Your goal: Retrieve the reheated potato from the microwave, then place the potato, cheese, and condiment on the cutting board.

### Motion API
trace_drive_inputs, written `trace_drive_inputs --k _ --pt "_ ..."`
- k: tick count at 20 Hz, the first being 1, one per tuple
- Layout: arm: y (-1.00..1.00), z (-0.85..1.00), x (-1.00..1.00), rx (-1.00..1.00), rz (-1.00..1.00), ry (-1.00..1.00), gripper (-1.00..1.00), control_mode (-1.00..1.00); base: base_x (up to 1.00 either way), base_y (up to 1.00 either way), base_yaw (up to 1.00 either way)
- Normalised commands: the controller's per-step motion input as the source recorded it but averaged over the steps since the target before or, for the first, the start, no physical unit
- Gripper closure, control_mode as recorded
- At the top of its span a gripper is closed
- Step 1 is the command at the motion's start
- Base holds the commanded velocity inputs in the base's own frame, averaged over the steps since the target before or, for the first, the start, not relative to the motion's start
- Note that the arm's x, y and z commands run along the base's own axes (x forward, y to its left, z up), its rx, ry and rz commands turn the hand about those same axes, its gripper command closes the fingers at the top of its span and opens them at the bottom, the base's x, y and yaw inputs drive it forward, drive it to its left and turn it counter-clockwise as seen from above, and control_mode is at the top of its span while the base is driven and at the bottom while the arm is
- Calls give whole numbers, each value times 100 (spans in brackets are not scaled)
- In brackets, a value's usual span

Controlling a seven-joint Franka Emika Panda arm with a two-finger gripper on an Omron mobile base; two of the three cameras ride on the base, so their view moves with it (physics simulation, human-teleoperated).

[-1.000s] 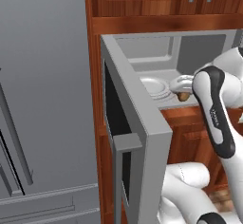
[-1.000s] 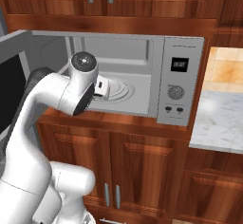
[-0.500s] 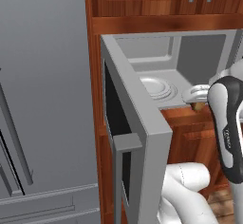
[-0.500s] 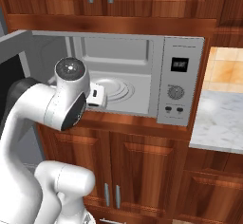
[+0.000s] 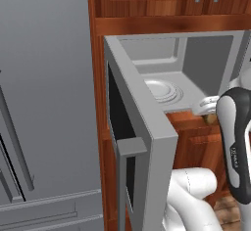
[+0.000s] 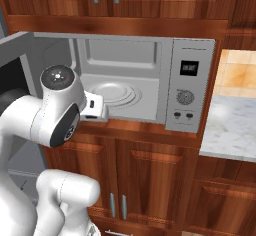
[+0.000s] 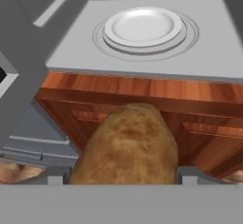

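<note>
My gripper (image 7: 121,176) is shut on the potato (image 7: 126,147), a brown mottled oval that sits between the two fingertips. The hand hangs just outside the microwave (image 6: 192,90), in front of its lower edge. In the left base view a sliver of the potato (image 5: 211,119) peeks out under the white hand of the gripper (image 5: 208,108). The white turntable (image 7: 142,26) inside holds a white plate. The microwave door (image 5: 142,127) stands wide open to the left. The cheese, condiment and cutting board are out of view.
A tall grey fridge (image 5: 44,103) stands left of the open door. Wooden cabinets (image 6: 145,180) run below the microwave and above it. A marble counter (image 6: 230,125) lies to the right, with tiled wall behind it.
The arm has drawn back out of the microwave with the potato in the gripper. The hand has gone from over the turntable to in front of the opening.
</note>
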Motion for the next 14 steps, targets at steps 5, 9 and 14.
trace_drive_inputs --k 5,9,14 --pt "1 -12 -21 -4 -1 8 100 -100 0 0 0" --pt "0 0 0 0 0 -1 100 -100 0 0 0" --pt "0 0 0 0 0 0 100 -100 0 0 0"
